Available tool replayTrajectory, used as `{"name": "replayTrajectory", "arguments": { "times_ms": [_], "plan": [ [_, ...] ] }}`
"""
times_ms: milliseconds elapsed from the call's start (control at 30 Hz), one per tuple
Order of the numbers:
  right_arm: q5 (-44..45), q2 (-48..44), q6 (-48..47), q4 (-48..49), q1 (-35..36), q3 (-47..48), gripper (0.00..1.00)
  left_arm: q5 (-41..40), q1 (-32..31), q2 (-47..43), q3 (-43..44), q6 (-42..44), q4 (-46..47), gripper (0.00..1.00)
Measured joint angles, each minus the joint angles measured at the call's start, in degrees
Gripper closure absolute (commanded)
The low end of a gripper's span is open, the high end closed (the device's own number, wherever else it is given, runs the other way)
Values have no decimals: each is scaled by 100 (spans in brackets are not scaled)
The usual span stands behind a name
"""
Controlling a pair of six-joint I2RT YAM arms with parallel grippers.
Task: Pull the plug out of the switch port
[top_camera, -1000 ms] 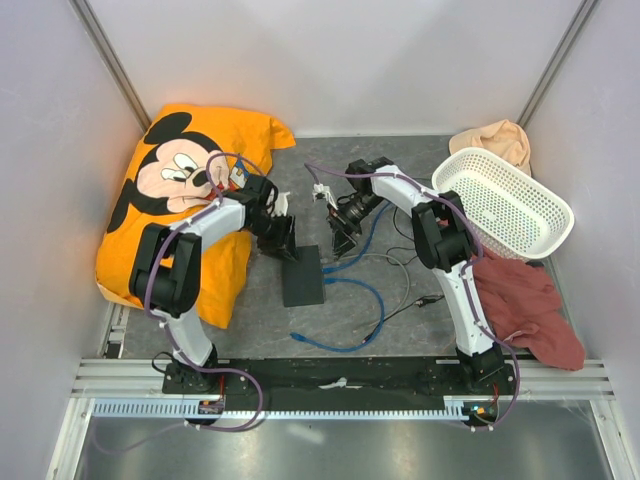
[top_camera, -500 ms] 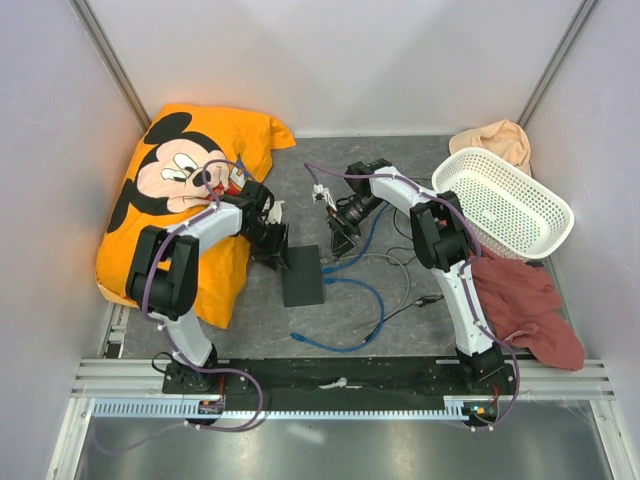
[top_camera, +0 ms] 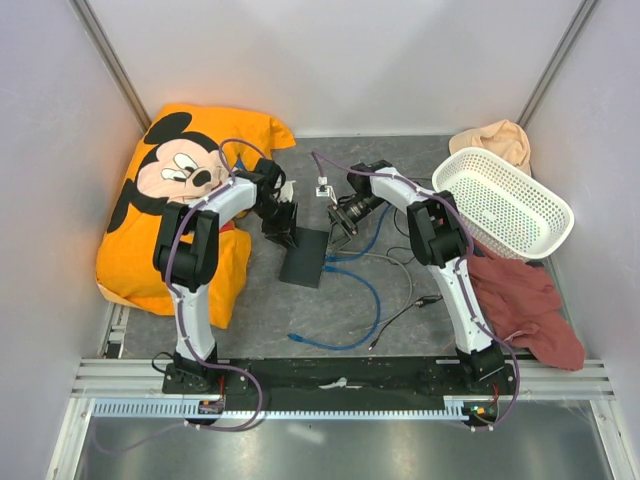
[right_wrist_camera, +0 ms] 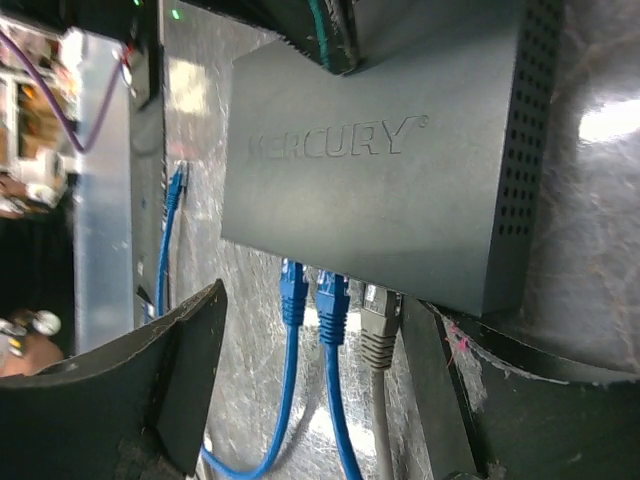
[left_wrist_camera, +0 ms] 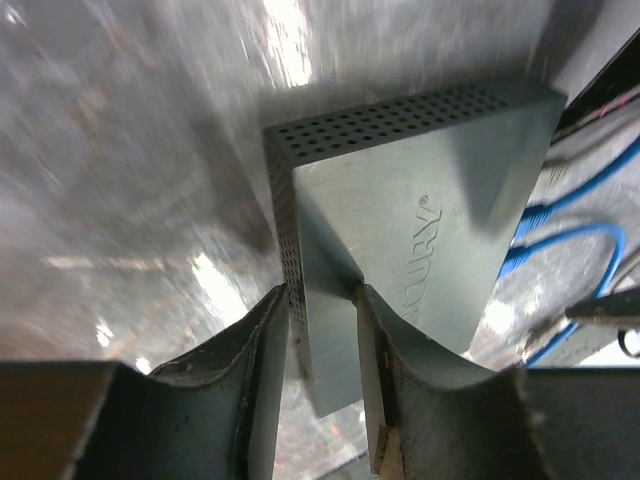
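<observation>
The switch (top_camera: 306, 257) is a flat black box lying skewed on the grey mat; its lid reads MERCURY in the right wrist view (right_wrist_camera: 380, 170). My left gripper (top_camera: 282, 232) is part open at its left corner, with the perforated edge (left_wrist_camera: 283, 210) between the fingers (left_wrist_camera: 322, 350). Two blue plugs (right_wrist_camera: 293, 292) (right_wrist_camera: 332, 300) and a grey plug (right_wrist_camera: 378, 328) sit in the row of ports on the right edge. My right gripper (right_wrist_camera: 315, 385) is open, with its fingers on either side of these plugs and touching none. It sits at the box's far right corner (top_camera: 340, 225).
An orange Mickey pillow (top_camera: 170, 200) lies at the left. A white basket (top_camera: 505, 200), a beige cloth (top_camera: 495, 138) and a red cloth (top_camera: 530, 310) are at the right. Blue cables (top_camera: 355, 300) and a thin black cord (top_camera: 410, 305) trail over the mat. A loose blue plug (right_wrist_camera: 177, 185) lies nearby.
My left gripper has moved forward and right with the switch, and the box has turned and slid toward the right gripper. The right gripper has shifted slightly.
</observation>
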Motion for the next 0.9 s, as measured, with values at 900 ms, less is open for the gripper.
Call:
{"name": "replayTrajectory", "arguments": {
  "times_ms": [900],
  "plan": [
    [247, 61, 2527, 1290, -177, -190, 48, -125, 9, 83, 144, 72, 260, 60]
  ]
}}
